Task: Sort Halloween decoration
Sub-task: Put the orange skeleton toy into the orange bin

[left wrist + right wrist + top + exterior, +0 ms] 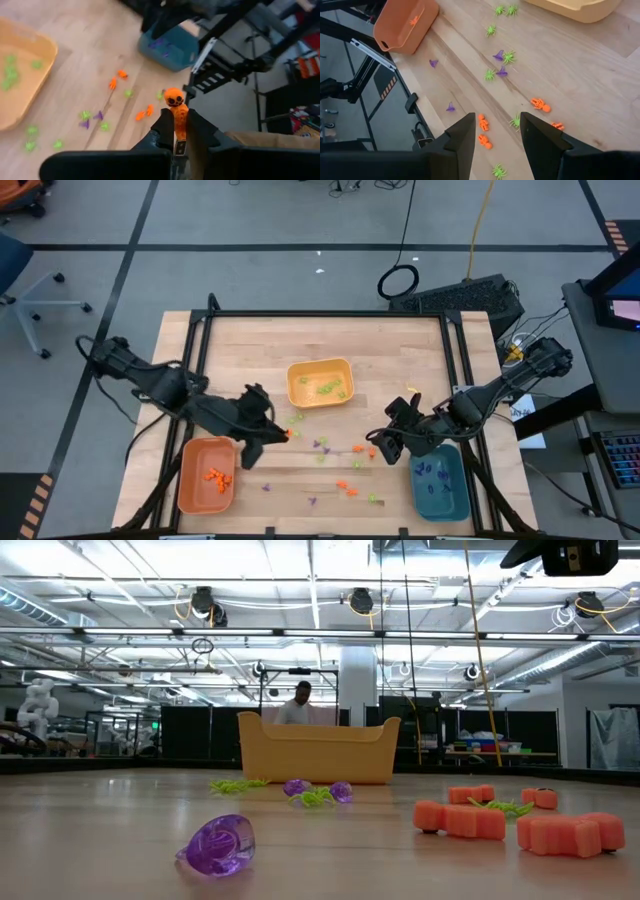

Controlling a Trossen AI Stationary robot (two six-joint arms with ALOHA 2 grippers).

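Tiny orange, light green and purple Halloween decoration pieces lie scattered on the wooden table. Raised above the table, my left gripper is right of the orange tray and is shut on a small orange skeleton figure. My right gripper hovers open beside the teal tray, with nothing between its fingers. Orange pieces lie in the orange tray, green ones in the yellow tray, purple ones in the teal tray. My left gripper pinches the orange figure's lower body between its two fingers. The round head sticks out past the fingertips. The figure lies along the fingers and is lifted clear of the table.
In the low view, a purple piece and orange pieces lie near the front, with the yellow tray behind. A black frame borders the table. A person shows far back.
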